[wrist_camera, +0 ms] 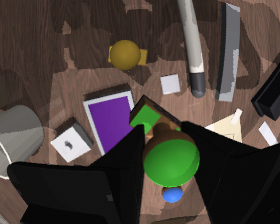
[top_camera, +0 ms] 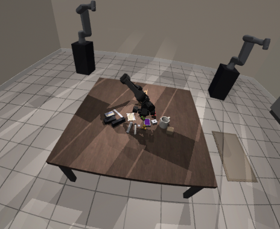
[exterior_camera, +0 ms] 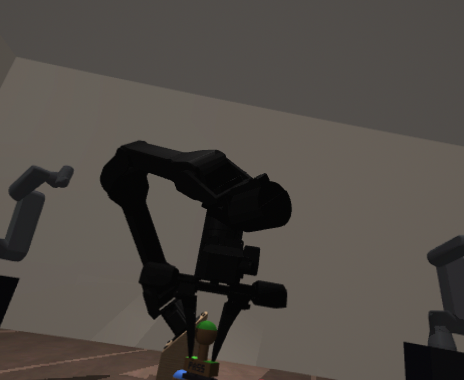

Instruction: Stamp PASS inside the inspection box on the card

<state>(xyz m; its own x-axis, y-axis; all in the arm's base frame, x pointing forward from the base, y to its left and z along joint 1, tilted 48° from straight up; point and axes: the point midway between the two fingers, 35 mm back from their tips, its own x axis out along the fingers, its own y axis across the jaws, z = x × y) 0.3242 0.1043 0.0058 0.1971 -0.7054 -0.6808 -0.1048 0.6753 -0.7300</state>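
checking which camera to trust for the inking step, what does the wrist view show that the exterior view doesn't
Only the wrist view shows the purple ink pad beside the stamp, the yellow-knobbed stamp, the marker and the grey mug. Only the exterior view shows the whole arm, the PASS lettering on the stamp's block and the two idle arms behind. Both show the end effector shut on the green-knobbed PASS stamp.
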